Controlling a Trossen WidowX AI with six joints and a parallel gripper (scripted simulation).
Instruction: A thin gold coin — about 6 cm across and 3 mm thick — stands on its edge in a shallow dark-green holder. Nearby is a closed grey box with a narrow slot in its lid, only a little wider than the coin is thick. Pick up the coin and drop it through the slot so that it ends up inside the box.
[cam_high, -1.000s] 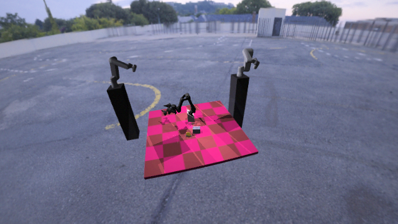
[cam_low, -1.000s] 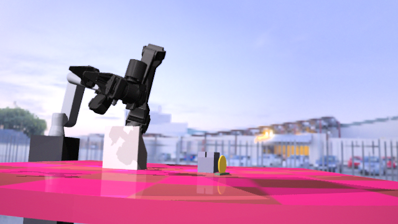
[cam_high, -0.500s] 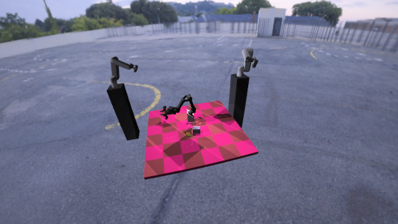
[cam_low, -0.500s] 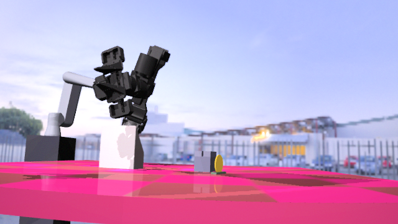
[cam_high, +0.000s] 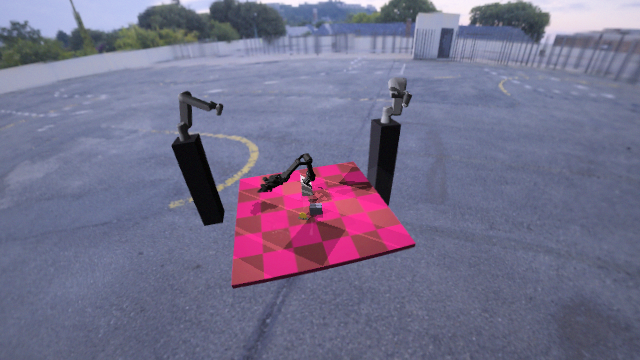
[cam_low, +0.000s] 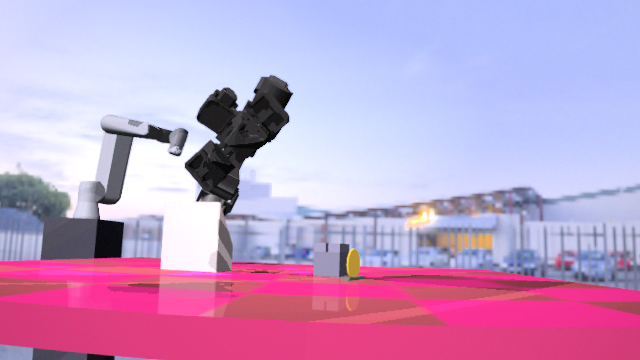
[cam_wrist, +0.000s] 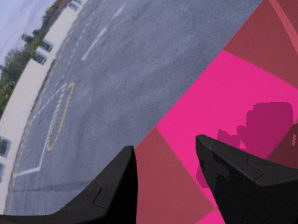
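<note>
Gold shows at the coin (cam_low: 353, 263), which stands upright on its edge in the low dark-green holder (cam_low: 352, 278), right against the side of the grey box (cam_low: 330, 259). All three sit together on the pink-and-red checkered bench (cam_low: 450, 310), well apart from the hand (cam_wrist: 166, 183) and lower than it.

The black arm (cam_low: 240, 135) rises from a white block (cam_low: 192, 237) on the bench and folds over above it. In the top view the arm reaches out sideways, the hand (cam_high: 265, 186) at its far end over the edge region of the bench, while the box (cam_high: 315, 209) and the coin (cam_high: 303, 216) lie some way off from the hand, on the other side of the arm's base.

In the wrist view, two dark fingers point down and outward. Between and beyond them lie a pink tile and a darker red tile of the bench, with the bench's edge running diagonally and grey asphalt with yellow paint lines past it. The fingers stand partly drawn together with a clear gap, and nothing lies between them: the hand is released and holds nothing. A shadow of the arm falls on the pink tile just beyond the right-hand finger.

Neither coin, holder nor box appears in the wrist view.
</note>
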